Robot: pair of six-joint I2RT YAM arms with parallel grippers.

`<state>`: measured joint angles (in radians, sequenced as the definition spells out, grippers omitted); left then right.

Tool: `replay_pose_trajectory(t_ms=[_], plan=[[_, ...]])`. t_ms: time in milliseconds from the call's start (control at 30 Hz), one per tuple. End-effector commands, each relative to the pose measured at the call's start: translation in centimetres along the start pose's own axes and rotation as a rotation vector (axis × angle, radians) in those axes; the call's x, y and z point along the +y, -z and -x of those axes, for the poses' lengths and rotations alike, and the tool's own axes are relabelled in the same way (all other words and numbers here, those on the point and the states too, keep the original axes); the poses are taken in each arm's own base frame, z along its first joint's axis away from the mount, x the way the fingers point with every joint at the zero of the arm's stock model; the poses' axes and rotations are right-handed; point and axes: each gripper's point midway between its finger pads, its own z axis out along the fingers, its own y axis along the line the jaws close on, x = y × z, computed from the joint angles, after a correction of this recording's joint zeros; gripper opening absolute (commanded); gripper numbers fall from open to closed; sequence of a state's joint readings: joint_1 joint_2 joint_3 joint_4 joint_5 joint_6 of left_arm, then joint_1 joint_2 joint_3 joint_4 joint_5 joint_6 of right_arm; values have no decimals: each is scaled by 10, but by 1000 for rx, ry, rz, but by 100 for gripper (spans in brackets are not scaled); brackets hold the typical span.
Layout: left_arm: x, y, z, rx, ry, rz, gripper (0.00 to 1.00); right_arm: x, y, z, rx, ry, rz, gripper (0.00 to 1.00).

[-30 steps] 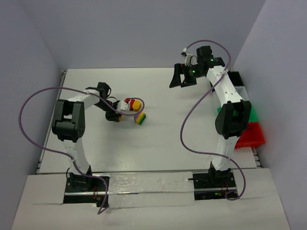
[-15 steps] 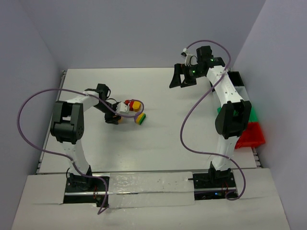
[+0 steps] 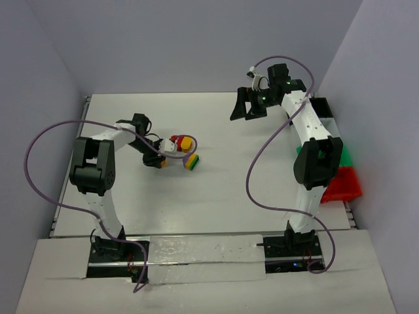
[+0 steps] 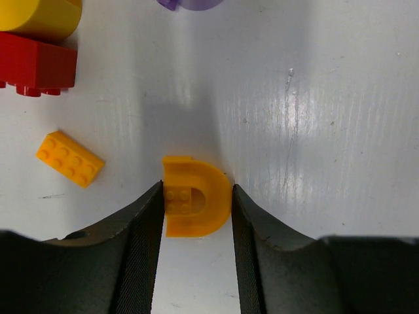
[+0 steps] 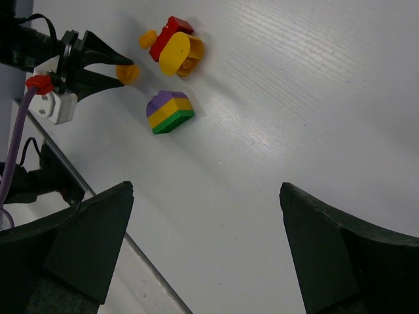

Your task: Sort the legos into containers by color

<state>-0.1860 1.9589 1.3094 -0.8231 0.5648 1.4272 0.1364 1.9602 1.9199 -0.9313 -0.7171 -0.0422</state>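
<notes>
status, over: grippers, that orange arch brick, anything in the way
Left gripper straddling orange arch brick, grip unconfirmed. Right gripper open, empty. Small orange brick close by, not touching.

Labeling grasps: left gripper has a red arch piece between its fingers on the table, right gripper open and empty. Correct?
Not quite. The arch piece between the fingers of the left gripper is orange-yellow, not red, as the left wrist view shows. The red brick lies apart, untouched. The rest holds: the piece sits on the table, and the right gripper is open and empty.
</notes>
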Motion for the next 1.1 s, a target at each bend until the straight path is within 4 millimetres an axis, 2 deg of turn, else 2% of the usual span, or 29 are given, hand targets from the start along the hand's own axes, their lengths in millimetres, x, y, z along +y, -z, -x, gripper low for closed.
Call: replay_pose_trajectory(t_ms=[0, 67, 133, 200, 300, 400, 533, 667, 833, 933, 1067], plan=[[30, 23, 32, -62, 37, 152, 11, 31, 1, 5, -73, -32, 79, 100], [44, 39, 63, -134, 68, 244, 8, 36, -5, -2, -67, -67, 118, 100], [45, 44, 82, -179, 103, 272, 6, 46, -8, -2, -69, -85, 166, 100], [51, 59, 111, -237, 99, 352, 2, 59, -13, -4, -65, -96, 218, 100], [49, 70, 140, -302, 100, 390, 0, 77, -18, -7, -45, -121, 296, 100], [40, 80, 181, -395, 104, 395, 0, 98, -24, -8, -20, -139, 394, 100], [32, 88, 214, -466, 123, 366, 0, 112, -33, -8, 12, -150, 440, 100], [25, 89, 233, -499, 128, 335, 0, 123, -41, -11, 44, -149, 486, 96], [24, 90, 242, -512, 127, 325, 0, 134, -55, -22, 95, -177, 537, 89], [24, 90, 245, -520, 128, 321, 0, 133, -66, -31, 131, -231, 565, 85], [23, 90, 248, -526, 128, 312, 0, 132, -75, -34, 156, -271, 596, 81]])
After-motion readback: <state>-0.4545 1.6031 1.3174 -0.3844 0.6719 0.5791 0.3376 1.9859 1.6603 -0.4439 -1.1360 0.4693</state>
